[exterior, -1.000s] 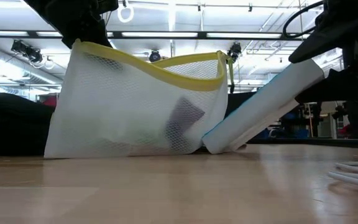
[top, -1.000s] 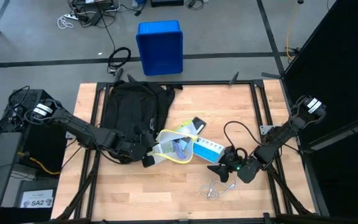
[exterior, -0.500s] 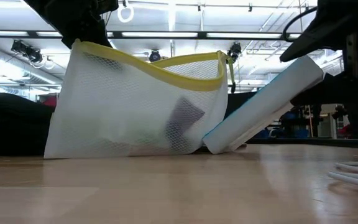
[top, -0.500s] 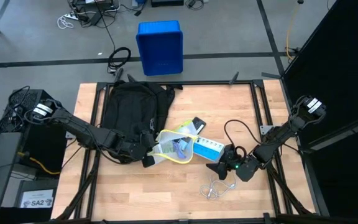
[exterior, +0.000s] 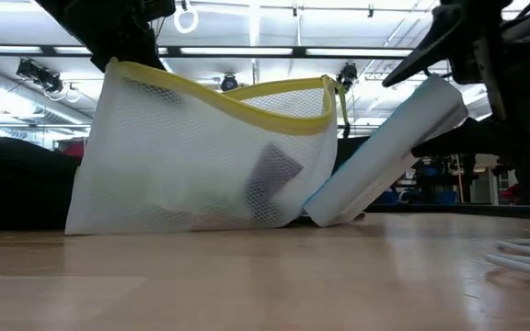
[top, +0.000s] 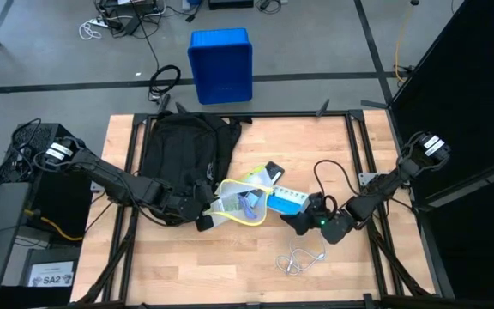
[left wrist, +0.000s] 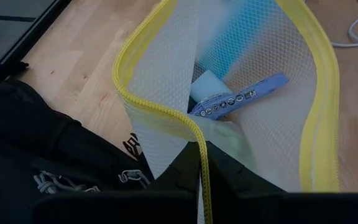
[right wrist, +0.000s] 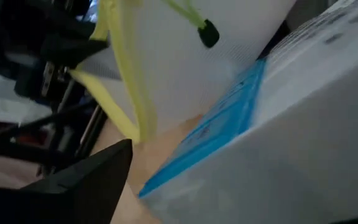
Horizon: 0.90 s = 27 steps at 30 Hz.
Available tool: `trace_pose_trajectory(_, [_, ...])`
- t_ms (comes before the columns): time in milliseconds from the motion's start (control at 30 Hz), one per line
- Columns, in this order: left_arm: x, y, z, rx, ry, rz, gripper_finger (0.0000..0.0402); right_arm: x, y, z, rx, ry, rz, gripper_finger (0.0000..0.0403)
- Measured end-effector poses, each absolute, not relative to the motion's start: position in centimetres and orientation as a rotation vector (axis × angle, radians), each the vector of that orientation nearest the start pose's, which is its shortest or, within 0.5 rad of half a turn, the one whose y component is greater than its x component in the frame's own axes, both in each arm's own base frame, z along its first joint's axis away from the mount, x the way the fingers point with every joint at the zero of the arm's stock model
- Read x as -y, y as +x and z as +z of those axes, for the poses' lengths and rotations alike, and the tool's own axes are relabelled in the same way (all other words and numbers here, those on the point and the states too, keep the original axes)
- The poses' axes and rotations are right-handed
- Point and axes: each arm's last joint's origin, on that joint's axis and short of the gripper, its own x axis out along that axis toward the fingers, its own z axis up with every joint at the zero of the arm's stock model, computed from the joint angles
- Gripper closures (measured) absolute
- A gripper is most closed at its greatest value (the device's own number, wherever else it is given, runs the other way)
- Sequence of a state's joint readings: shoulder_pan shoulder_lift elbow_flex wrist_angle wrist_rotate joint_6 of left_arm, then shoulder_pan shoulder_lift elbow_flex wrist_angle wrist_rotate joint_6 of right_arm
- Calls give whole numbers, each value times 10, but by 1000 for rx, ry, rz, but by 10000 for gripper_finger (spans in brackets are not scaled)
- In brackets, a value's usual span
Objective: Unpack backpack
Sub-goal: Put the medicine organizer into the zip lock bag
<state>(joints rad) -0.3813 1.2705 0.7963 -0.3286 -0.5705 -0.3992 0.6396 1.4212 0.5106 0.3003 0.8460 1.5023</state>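
Observation:
The black backpack (top: 183, 146) lies at the table's far left. In front of it stands a white mesh bag (top: 243, 204) with a yellow rim; its bottom is on the table. My left gripper (top: 204, 216) is shut on that rim. A blue remote-like thing (left wrist: 241, 99) and a white block (left wrist: 207, 84) lie inside the bag. A white and blue box (top: 286, 201) leans beside the bag, its low end (exterior: 316, 213) on the table. My right gripper (top: 301, 220) stands open around the box's raised end. My left gripper pinches the mesh bag's yellow rim (left wrist: 201, 163) between its two fingers at the corner nearest the backpack, coming from above on a slant. The rim is held up and the bag's mouth stands open, its bottom on the table. My right gripper's fingers stand above and below the box's raised end (exterior: 440, 97). The upper finger (exterior: 421, 55) is apart from it. The end seems to lie on the lower finger, but the box hides that spot.
A white cable (top: 298, 257) lies coiled on the table near the front, close to my right gripper. A small black thing (top: 273, 172) lies behind the mesh bag. A blue bin (top: 221, 64) stands on the floor beyond the table's far edge.
My right gripper has moved a little toward the mesh bag and the far edge, rolled, and opened wider; its upper finger has come off the box. The box's raised end has tipped up steeper while its low end stayed on the table.

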Motion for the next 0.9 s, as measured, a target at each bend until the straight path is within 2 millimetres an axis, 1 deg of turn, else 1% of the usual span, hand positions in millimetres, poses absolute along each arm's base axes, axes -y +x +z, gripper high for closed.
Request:
trace_pose_trajectory(167, [79, 239, 231, -664, -15, 308, 402, -127, 216, 158, -186, 1083, -495, 104])
trace_pose_trajectory(333, [79, 239, 231, -664, -15, 308, 402, -127, 216, 158, -189, 1084, -493, 154])
trace_pose_trajectory(433, [79, 239, 231, -665, -15, 308, 402, -127, 216, 158, -189, 1079, -492, 174])
trace_pose_trajectory(500, [79, 239, 231, -665, -15, 308, 402, -128, 216, 158, -196, 1059, -479, 181])
trace_pose_trajectory(600, [79, 239, 231, -665, -15, 308, 402, -132, 216, 160, -209, 1041, -440, 178])
trace_pose_trajectory(667, [79, 239, 231, -665, -15, 308, 402, -134, 215, 162, -213, 1036, -413, 167])
trace_pose_trajectory(900, [79, 239, 231, -665, -16, 308, 402, -140, 213, 163, -219, 1039, -381, 98])
